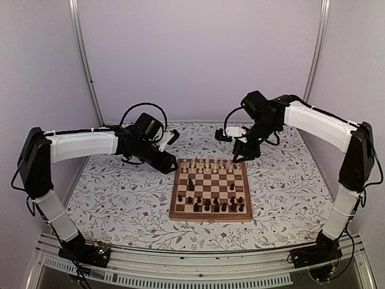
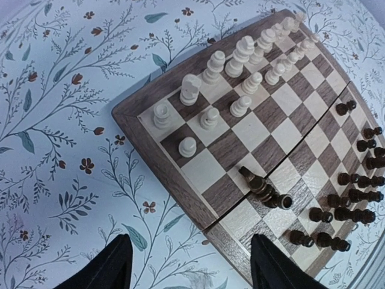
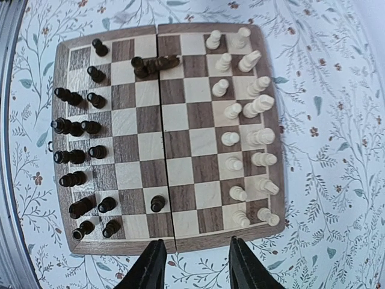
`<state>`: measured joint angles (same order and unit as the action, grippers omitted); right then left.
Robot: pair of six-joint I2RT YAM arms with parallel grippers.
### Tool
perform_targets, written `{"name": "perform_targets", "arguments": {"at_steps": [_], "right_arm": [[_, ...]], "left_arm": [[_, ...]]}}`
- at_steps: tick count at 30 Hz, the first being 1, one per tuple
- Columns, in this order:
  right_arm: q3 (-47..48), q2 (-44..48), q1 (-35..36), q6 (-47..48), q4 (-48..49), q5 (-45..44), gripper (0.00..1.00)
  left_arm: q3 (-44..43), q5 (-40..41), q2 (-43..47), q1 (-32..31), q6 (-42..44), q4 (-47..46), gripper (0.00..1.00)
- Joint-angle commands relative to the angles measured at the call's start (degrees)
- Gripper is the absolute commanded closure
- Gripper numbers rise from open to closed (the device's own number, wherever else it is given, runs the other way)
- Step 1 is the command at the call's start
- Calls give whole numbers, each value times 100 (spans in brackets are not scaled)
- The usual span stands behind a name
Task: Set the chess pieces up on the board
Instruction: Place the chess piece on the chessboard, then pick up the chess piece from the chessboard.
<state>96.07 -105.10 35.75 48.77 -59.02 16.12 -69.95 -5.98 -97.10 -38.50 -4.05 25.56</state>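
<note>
**A:** Where is the board, and what stands on it?

**B:** The square wooden chessboard of dark brown and light tan squares [image 1: 212,179] lies flat in the middle of the table, between the 2 arms. The pale cream turned wooden pieces [image 1: 207,165] fill the 2 far rows. The dark brown-black turned wooden pieces [image 1: 216,206] crowd the 2 near rows, not all squarely placed.

**A:** What is out of place?

**B:** A fallen dark piece [image 3: 155,62] lies on its side across the centre seam, near the board's left edge. Its long axis runs from the dark side toward the pale side. I cannot tell whether it is 1 piece or 2 touching. A lone dark pawn [image 3: 157,203] stands forward of its row, by the seam, near the right edge.

**A:** Which gripper is nearer the fallen one?

**B:** The left gripper [image 2: 189,268]. Its jaws are wide and empty, and it hovers off the board's far left corner, above the white floral-patterned table surface [image 2: 60,120]. The fallen dark piece lies ahead of it, inward on the board. The right gripper [image 3: 195,268] is likewise spread with nothing between its fingers. It hangs by the right rim, well apart from that piece.

**A:** So what does the next move turn on?

**B:** Probably on the left arm reaching inward and closing across the piece's narrow width, at right angles to its long axis.
</note>
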Motion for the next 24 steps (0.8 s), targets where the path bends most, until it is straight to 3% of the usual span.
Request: {"name": "perform_targets", "arguments": {"at_steps": [1,9,24], "right_arm": [[-864,690,-312,-404,994,748,62],[-2079,1002,-621,-590,1912,1337,63],[-2093,677,-635,-623,1913,1631,63]], "left_arm": [[-410,-292,-353,-181,-140,235,32],[-1173,-171,-1183,-485,-48,821,39],[-1948,-406,-1888,-835,18,1442,42]]}}
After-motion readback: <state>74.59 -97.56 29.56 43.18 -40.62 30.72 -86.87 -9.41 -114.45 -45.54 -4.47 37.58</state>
